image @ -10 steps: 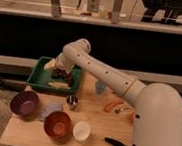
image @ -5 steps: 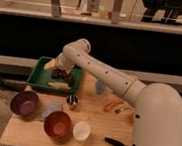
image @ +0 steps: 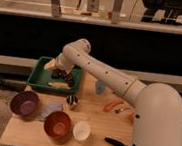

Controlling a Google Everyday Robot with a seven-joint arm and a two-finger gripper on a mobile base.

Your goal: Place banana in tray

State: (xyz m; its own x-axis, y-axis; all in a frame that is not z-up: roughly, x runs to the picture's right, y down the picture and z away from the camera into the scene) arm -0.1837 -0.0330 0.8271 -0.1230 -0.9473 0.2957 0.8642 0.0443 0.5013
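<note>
The green tray (image: pixel 39 77) stands at the back left of the wooden table. The banana (image: pixel 57 85), pale yellow and slightly curved, lies inside the tray near its front wall. My gripper (image: pixel 62 75) is dark and hangs over the middle of the tray. I cannot tell whether it touches the banana. The white arm reaches to it from the right.
In front of the tray are a purple bowl (image: pixel 25 102), a red bowl (image: pixel 57 124), a white cup (image: pixel 81 131) and a small metal object (image: pixel 71 100). On the right are a blue cup (image: pixel 100 86), an orange-red carrot-like item (image: pixel 113 105) and a black tool (image: pixel 118 144).
</note>
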